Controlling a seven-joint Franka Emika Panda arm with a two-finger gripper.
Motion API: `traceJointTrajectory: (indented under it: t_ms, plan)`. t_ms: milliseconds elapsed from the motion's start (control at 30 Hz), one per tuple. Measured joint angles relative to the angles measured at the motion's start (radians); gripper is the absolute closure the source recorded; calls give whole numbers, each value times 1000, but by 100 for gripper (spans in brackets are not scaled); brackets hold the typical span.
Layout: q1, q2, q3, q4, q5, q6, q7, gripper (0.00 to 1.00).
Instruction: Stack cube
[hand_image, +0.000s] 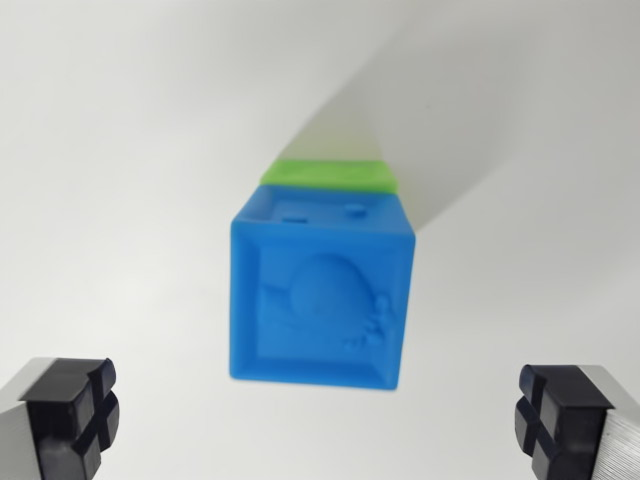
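Looking down from the wrist camera, we see our gripper (320, 425) spread wide, its two black-padded fingers (70, 415) sitting at the bottom corners of the view, one at the wrist view's left and the other at the wrist view's right, each backed by a grey metal body. Nothing lies between the pads, and neither of them touches anything; the gap between them is wider than the block below. In that gap, a little higher in the frame, we find the blue cube (320, 300), its top face turned toward us and carrying a raised relief figure (the shape is rounded, but we cannot tell what it depicts). The blue cube sits on top of a green cube (330, 174), of which only a strip shows past the blue cube's far edge. Both stand on a plain white table (120, 150), and a soft shadow stretches away from the stack toward the upper right.
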Motion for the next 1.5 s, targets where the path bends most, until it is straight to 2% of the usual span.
traceJointTrajectory:
  t_ms: [433, 933, 1500]
  plan:
    - [5, -83, -9, 24, -25, -104, 15, 0]
    - [5, -163, -11, 87, -50, -244, 32, 0]
    - [5, -211, -13, 176, -63, -378, 41, 0]
